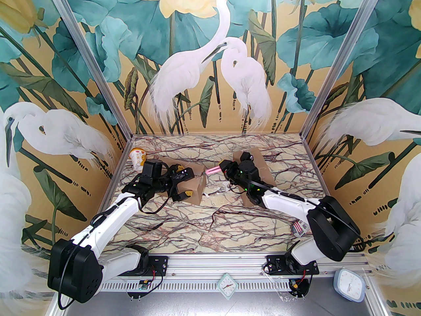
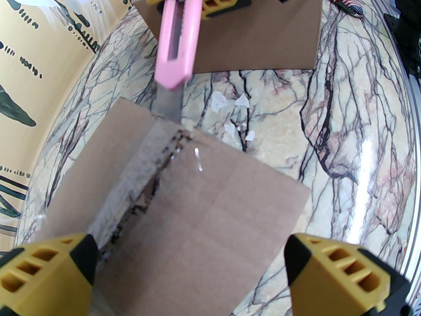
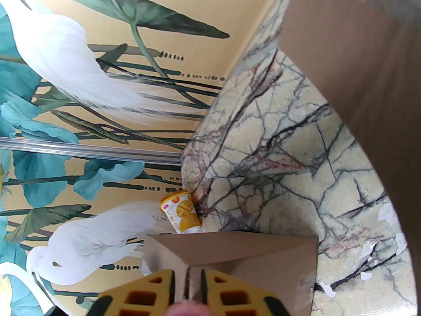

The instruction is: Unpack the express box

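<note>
The express box (image 1: 196, 185) is a brown carton at the left of the marble table, its taped top seam (image 2: 144, 183) ragged and slit. My left gripper (image 1: 186, 183) hovers over it, open wide, with a yellow finger (image 2: 49, 268) on either side of the box top (image 2: 210, 209). My right gripper (image 1: 226, 167) is shut on a pink utility knife (image 1: 213, 170). The knife (image 2: 177, 44) points at the box's far end, and its blade (image 2: 169, 107) touches the seam edge. In the right wrist view the fingers (image 3: 158, 288) are pinched together above the box (image 3: 250, 258).
A second cardboard box (image 1: 261, 163) lies under my right arm. A yellow cup (image 1: 137, 158) stands in the back left corner. White tape scraps (image 2: 230, 110) litter the marble between the boxes. A flag-patterned object (image 1: 298, 227) lies near the right arm's base.
</note>
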Tool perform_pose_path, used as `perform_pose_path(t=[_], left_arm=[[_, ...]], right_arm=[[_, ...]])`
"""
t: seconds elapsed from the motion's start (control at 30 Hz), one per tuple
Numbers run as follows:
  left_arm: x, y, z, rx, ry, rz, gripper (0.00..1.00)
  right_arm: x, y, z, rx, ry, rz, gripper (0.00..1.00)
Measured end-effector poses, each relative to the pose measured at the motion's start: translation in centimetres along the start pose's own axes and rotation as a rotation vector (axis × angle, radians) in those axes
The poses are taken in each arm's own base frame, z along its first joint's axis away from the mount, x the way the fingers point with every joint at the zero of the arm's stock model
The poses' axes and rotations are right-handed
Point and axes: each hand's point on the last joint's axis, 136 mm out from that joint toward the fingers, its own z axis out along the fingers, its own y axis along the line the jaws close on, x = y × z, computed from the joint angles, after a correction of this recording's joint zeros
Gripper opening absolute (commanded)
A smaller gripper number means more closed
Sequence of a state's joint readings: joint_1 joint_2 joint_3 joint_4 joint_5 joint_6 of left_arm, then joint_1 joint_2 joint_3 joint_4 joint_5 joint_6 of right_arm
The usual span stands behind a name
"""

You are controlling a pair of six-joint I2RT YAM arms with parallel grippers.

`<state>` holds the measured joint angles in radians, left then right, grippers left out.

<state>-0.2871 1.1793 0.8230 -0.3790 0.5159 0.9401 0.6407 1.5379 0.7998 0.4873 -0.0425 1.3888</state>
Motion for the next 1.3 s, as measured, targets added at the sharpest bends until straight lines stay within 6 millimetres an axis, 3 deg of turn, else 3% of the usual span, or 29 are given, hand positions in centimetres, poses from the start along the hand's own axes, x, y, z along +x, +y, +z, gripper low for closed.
perform_pose_path(t=[0.77, 1.3], left_arm=[[-0.5, 1.0, 0.0, -0.042, -0.016, 0.029, 0.99], [-0.4, 1.5, 0.3, -0.058, -0.012, 0.048, 0.99]], right_arm=[[0.9, 1.1, 1.1, -0.086, 0.022, -0.017, 0.0], [1.8, 0.6, 1.9, -0.099, 0.061, 0.015, 0.0]])
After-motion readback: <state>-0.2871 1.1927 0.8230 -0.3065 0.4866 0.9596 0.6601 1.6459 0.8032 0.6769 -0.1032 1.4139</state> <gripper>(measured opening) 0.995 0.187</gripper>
